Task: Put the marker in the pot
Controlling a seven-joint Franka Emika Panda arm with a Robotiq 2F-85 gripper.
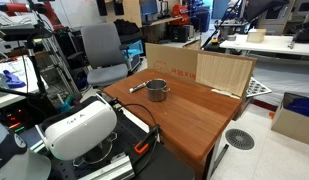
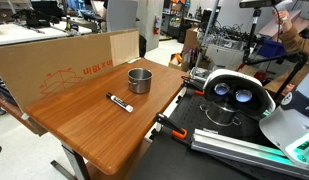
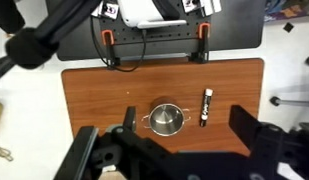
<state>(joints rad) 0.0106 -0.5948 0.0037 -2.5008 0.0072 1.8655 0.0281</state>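
Two things concern us on the table (image 3: pixel 99 100): the marker (image 3: pixel 206 107) and the pot (image 3: pixel 167 120). In the wrist view the marker lies flat on the wood just beside the pot, not touching it, and in both exterior views it rests on open wood a little away from the pot. Our gripper (image 3: pixel 172 158) hangs high over the scene with its jaws spread wide and nothing between them.

We judge the marker light, stiff and smooth, and round enough to roll if nudged. We would take it across its middle, closing on its narrow width, and come down to the wood gently. The pot looks light and shiny too; a bump on its rim could slide it, so the drop should come from straight above its open mouth.

Room is generous: bare wood surrounds both things on every side. The cardboard sheet stands along the far edge behind the pot, well apart from the marker, and the clamps (image 3: pixel 109 40) sit on the edge nearest the robot's base
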